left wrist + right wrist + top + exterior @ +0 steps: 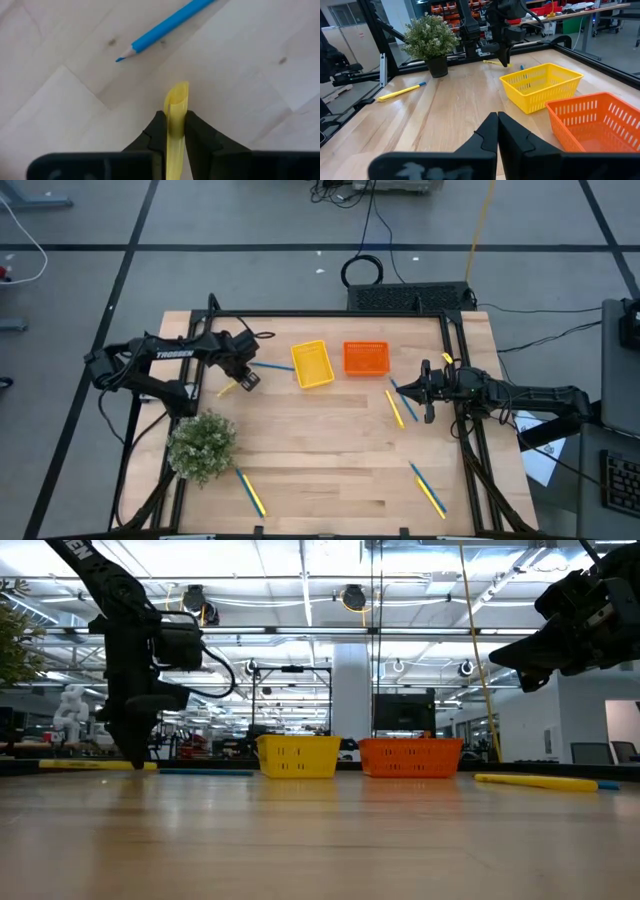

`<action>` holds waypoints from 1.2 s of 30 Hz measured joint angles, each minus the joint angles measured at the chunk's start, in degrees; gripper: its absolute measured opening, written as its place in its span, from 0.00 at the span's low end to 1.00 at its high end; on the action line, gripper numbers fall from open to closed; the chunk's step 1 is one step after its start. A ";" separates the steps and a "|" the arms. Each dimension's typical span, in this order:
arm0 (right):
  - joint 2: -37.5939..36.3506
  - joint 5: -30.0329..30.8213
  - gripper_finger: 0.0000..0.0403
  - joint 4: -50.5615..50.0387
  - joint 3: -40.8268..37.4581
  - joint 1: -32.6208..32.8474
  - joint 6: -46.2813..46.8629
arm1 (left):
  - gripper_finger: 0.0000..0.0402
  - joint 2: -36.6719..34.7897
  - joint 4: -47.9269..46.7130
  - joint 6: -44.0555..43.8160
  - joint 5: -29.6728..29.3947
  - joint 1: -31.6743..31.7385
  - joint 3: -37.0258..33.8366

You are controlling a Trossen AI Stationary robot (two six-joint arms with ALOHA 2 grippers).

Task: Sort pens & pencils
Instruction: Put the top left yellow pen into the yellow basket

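Left pincer (175,131) is clamped on a yellow pencil (175,115), its two dark fingers (156,132) pressed against the stick's sides, down at the bench (320,460) surface toward the far left corner. Just past its tip lies a blue pencil (165,30), slanted on the wood, apart from the held pencil. Beyond that, the yellow basket (312,364) and the orange basket (366,358) stand side by side near the middle of the far edge, close but not touching.

Right pincer (497,127) hangs above the bench near the right edge with its fingers pressed fully together and nothing between them. Beside it, a yellow and a blue stick (397,406) lie on the wood in front of the orange basket. Another such pair (428,490) lies toward the near right corner, and a third pair (250,492) near the near edge, left of centre. A small potted plant (202,444) stands at the left side of the bench, nearer than the left pincer.
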 joint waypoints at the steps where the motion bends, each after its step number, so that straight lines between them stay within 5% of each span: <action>1: 0.01 0.00 0.00 0.00 0.00 0.00 0.02 | 0.11 0.00 0.47 -0.08 0.01 -0.20 0.00; 19: 0.01 0.00 0.00 0.00 -0.01 0.00 0.01 | 0.11 -0.11 3.23 -0.87 2.93 -4.41 5.42; 36: 0.01 0.01 0.00 0.00 -0.01 -0.01 0.01 | 0.11 -0.13 27.68 2.67 2.08 -13.92 12.92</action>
